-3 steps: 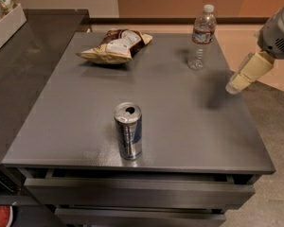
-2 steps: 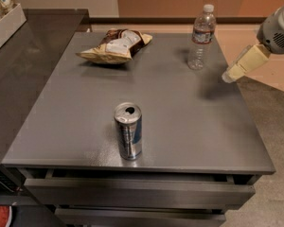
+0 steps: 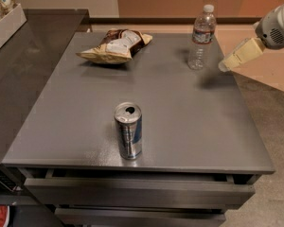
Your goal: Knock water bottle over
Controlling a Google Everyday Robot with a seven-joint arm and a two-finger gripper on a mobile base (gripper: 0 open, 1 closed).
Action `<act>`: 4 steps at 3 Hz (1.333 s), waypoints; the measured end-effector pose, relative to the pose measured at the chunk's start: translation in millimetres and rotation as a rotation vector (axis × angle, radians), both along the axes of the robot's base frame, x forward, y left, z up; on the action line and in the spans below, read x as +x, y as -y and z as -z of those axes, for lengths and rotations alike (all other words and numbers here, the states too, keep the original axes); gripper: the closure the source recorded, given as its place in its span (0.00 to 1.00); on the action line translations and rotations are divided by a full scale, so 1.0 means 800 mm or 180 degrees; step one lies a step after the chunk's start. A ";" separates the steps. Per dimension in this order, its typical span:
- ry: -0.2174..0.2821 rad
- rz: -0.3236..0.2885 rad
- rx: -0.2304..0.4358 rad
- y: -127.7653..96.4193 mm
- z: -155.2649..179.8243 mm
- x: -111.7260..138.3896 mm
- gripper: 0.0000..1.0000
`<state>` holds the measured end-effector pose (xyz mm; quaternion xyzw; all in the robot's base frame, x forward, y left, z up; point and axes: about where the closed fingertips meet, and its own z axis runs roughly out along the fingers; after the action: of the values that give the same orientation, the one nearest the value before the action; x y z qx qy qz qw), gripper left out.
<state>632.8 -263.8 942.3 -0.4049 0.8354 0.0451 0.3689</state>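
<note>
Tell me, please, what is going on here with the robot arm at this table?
A one-armed robot is set to knock over the water bottle, which stands upright near the far edge of the table. The gripper hangs just to the right of the bottle, close to it but not touching. A drink can stands upright near the front edge, and a chip bag lies at the far left. Nothing has been tipped yet.

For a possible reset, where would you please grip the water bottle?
The water bottle stands upright, so probably grip its ribbed body below the label, from the view's right, where the gripper hovers apart from it.
</note>
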 end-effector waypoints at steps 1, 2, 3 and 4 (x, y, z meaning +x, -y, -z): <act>0.0135 0.0002 0.0306 -0.009 0.004 0.043 0.00; 0.0286 -0.0024 0.0603 -0.019 0.008 0.081 0.00; 0.0460 -0.0068 0.0871 -0.029 0.009 0.112 0.00; 0.0555 -0.0161 0.1072 -0.045 0.009 0.132 0.00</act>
<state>738.7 -228.0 935.3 -0.3607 0.7705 0.1583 0.5012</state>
